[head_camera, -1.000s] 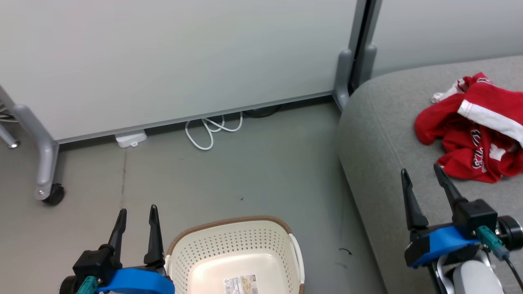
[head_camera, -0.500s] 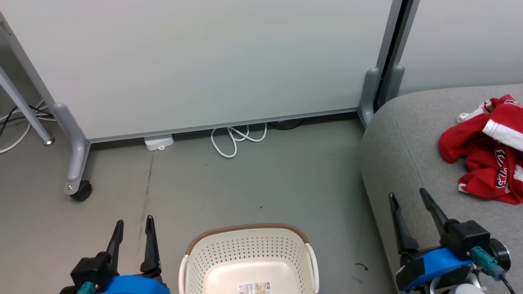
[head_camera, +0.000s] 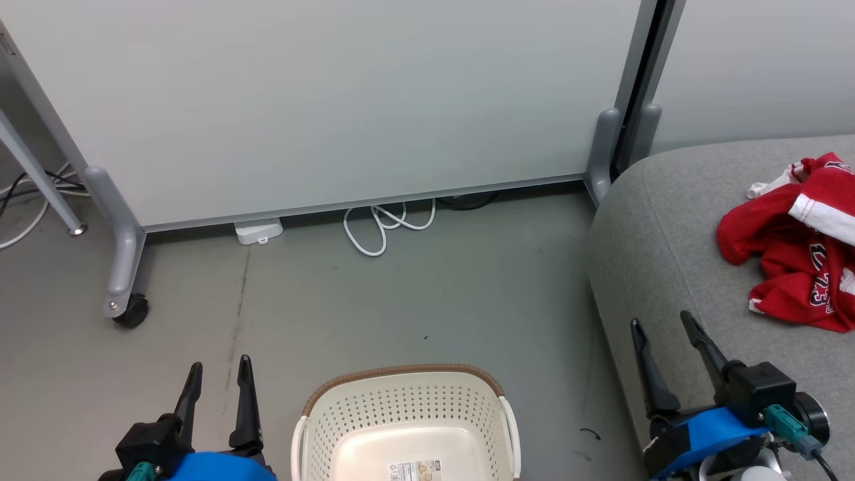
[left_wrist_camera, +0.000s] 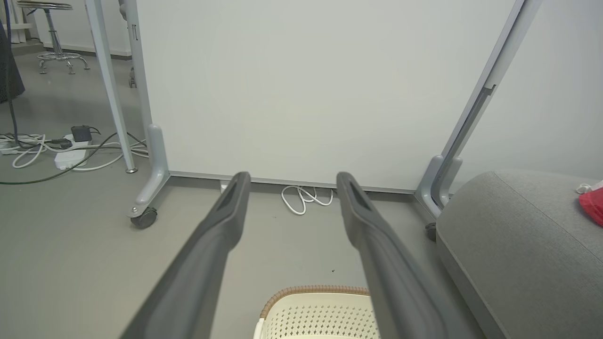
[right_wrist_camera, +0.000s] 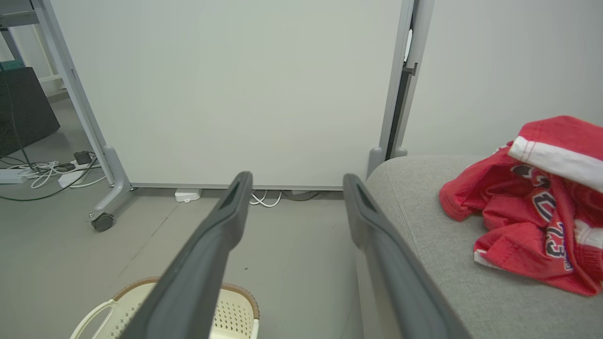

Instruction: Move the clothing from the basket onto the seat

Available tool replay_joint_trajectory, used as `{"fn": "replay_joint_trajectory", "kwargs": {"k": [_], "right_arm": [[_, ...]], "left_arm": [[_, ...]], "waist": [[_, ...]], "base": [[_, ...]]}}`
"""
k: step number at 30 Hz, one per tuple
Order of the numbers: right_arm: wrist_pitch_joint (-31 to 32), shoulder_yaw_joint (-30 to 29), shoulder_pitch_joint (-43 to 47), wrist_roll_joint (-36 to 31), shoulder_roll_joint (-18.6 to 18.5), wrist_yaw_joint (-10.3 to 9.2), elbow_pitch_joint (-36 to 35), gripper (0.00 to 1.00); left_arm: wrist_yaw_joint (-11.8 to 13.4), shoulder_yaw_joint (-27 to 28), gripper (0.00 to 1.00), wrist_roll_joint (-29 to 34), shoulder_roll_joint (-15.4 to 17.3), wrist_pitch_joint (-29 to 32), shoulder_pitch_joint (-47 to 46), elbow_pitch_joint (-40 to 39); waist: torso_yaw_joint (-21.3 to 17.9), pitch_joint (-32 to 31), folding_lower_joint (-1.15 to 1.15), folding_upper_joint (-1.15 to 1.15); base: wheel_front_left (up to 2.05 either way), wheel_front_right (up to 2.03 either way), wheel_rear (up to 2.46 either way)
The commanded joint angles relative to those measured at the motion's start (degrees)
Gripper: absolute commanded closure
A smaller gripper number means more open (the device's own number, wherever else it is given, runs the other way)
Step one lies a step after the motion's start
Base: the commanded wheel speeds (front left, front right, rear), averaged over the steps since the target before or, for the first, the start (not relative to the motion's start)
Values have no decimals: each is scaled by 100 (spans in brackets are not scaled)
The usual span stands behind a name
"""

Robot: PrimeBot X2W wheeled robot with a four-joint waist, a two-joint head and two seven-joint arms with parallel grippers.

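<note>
On grey floor [head_camera: 427,294] by partition [head_camera: 334,100]: basket [head_camera: 401,371]; clothing [head_camera: 788,247] on seat [head_camera: 668,234]; left fingers [head_camera: 246,407], right fingers [head_camera: 646,367] wide.

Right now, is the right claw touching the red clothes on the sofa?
Apart. In the head view the open right gripper sits short of the clothing, with bare grey seat between them.

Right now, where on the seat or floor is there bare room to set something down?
The seat is bare on its left, between its rounded edge and the red clothing. So is the floor between the basket and the white cable by the partition. The seat's right side is crowded with clothing.
</note>
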Motion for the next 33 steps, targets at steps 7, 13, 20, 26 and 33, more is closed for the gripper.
{"fn": "replay_joint_trajectory", "kwargs": {"k": [7,13,20,26,33], "right_arm": [[1,40,74,56,-2,2,-9,0],[7,56,4,63,1,0,59,100],[129,-16,27,492,10,0,283,100],[256,-53,16,1216,9,0,243,100],[369,-84,6,1885,8,0,203,100]], "left_arm": [[-40,17,0,-17,-8,-15,-30,11],[-9,2,100,-94,-5,7,8,59],[-12,64,100,-479,-23,174,73,235],[-20,103,100,-1113,-21,336,24,141],[-27,138,100,-1702,-19,482,-22,52]], "waist": [[-29,29,0,0],[-48,42,0,0],[-46,42,0,0],[-42,42,0,0],[-38,42,0,0]], "base": [[0,0,0],[0,0,0],[0,0,0],[0,0,0],[0,0,0]]}}
